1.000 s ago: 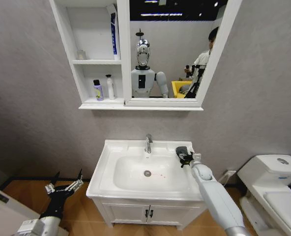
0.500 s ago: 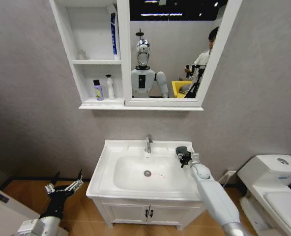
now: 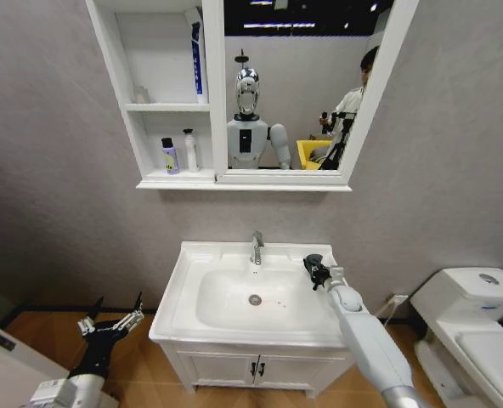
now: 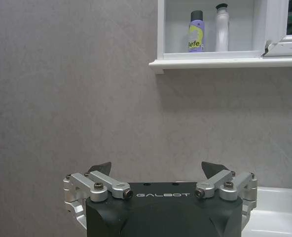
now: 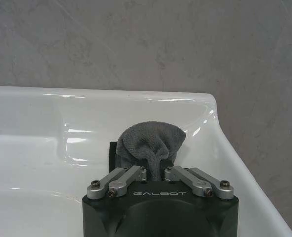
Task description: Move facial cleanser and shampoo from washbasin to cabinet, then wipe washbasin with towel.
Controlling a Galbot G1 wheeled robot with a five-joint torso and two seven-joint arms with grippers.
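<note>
the left pincer (image 3: 109,325) hangs wide open and empty, low beside the washbasin's (image 3: 186,316) left edge. two bottles (image 3: 178,154) stand on the cabinet's (image 3: 111,59) bottom shelf. the right pincer (image 3: 312,268), closed on the bunched dark towel (image 5: 151,144), sits at the washbasin's back right corner; the bowl to wipe lies to its left.

- We look down from head height at the washbasin (image 3: 253,293) and cabinet (image 3: 162,93).
- Left wrist faces the wall, sharing the cabinet.
- Right wrist sits close over the basin's rim.
</note>
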